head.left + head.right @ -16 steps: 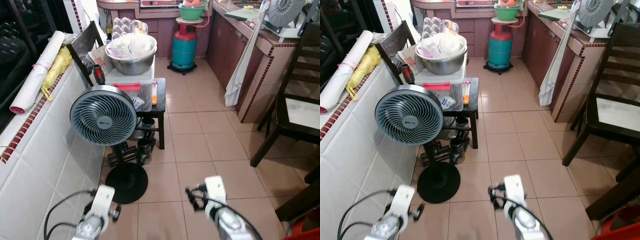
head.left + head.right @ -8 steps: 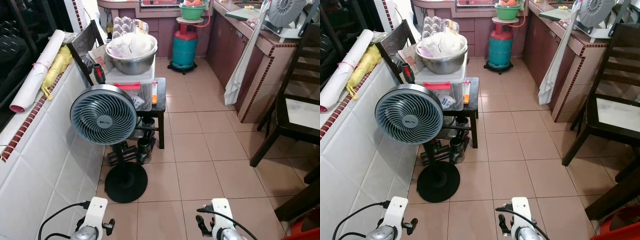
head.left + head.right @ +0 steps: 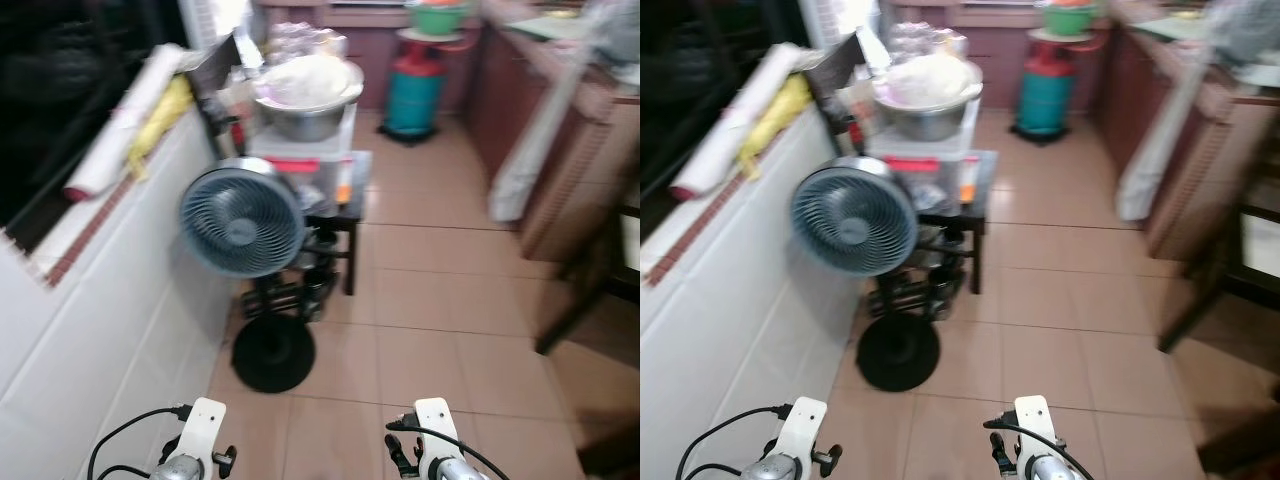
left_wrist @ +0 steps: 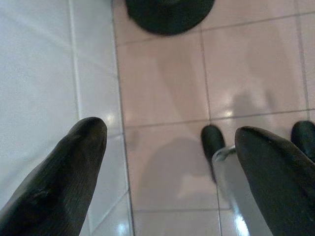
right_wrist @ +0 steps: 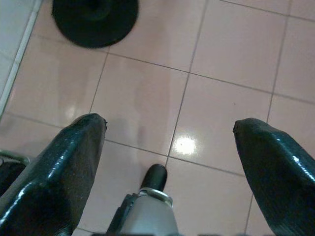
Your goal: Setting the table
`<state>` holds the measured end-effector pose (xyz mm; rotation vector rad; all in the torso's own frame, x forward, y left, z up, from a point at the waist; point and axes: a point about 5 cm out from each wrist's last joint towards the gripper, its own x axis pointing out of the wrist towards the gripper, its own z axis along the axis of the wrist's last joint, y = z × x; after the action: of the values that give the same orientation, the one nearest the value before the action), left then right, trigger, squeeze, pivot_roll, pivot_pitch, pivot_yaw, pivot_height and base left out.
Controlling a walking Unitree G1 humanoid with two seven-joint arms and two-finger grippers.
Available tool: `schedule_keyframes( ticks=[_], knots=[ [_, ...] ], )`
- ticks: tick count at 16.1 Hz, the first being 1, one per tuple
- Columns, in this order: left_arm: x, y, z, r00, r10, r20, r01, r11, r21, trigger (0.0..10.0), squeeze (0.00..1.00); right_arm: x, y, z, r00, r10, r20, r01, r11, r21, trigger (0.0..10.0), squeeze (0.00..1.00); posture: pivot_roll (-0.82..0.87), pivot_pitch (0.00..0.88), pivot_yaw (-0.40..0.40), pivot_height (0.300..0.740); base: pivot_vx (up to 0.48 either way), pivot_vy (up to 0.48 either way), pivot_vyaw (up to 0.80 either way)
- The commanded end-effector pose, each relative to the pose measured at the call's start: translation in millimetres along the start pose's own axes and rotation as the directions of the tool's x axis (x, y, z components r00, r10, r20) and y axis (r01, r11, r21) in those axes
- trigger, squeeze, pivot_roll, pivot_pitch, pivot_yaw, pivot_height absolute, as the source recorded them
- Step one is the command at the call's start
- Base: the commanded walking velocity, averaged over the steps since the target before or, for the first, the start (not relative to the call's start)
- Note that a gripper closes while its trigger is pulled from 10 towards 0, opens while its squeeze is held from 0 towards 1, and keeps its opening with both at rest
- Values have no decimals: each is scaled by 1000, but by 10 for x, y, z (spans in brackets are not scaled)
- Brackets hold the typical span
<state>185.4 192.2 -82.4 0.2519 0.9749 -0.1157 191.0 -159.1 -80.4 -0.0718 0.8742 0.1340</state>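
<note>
My left gripper (image 4: pixel 170 132) hangs low over the pink floor tiles beside the white tiled wall, open with nothing between its black fingers (image 4: pixel 64 172). My right gripper (image 5: pixel 170 123) also hangs over bare tiles, open and empty. Both wrists show at the bottom of the head views, the left arm (image 3: pixel 203 435) and the right arm (image 3: pixel 432 432). A steel bowl (image 3: pixel 308 100) with white things in it sits on a plastic box on a small black table (image 3: pixel 352 195) ahead on the left. The head views are blurred.
A grey standing fan (image 3: pixel 243 220) stands by the left wall, its black round base (image 5: pixel 93 19) near both grippers. A teal gas cylinder (image 3: pixel 412 95) stands at the back. A counter with a hanging white cloth (image 3: pixel 530 140) and a dark chair (image 3: pixel 590 290) line the right side.
Both arms have dropped lower than one second ago. The whole picture has shifted right and blurred, so the camera has turned left; the fan and bowl stay where they were.
</note>
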Motion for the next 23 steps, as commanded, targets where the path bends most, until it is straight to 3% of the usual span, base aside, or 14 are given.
schedule_keyframes(
  ticks=[1,2,4,8,14,18,23],
  knots=[
    [-4,-6,-35,1000,-6,-18,6,1000,11,10000,0,-5,-15,-27,1000,-7,-17,7,1000,-12,10000,0,43,0,6,740,0,0,800],
    [-6,-10,-54,1000,-3,-25,3,1000,10,10000,0,-10,-16,-46,1000,-10,-17,11,999,31,10000,0,45,0,4,740,0,0,594],
    [-8,-32,-80,999,0,-36,0,1000,2,10000,0,-16,-34,-72,999,-21,-30,22,999,34,10000,0,45,0,2,740,0,0,0],
    [-12,-15,-102,999,32,-39,-36,994,-101,10000,0,-37,-65,-153,997,-34,-64,37,998,51,10000,0,58,0,-19,740,0,0,0],
    [-23,-12,-148,999,33,-39,-38,991,-131,10000,0,-34,-34,-168,996,-10,-84,11,1000,20,10000,0,91,0,-53,740,0,0,0],
    [-32,-32,-203,998,33,-62,-40,993,-108,10000,0,-18,-2,-128,997,-5,-81,6,1000,17,10000,0,103,0,-56,740,0,0,0],
    [-21,-33,-142,999,33,-38,-37,995,-92,10000,0,-10,-27,-92,997,-30,-66,34,997,73,10000,0,94,0,-41,740,0,0,0]
  ],
)
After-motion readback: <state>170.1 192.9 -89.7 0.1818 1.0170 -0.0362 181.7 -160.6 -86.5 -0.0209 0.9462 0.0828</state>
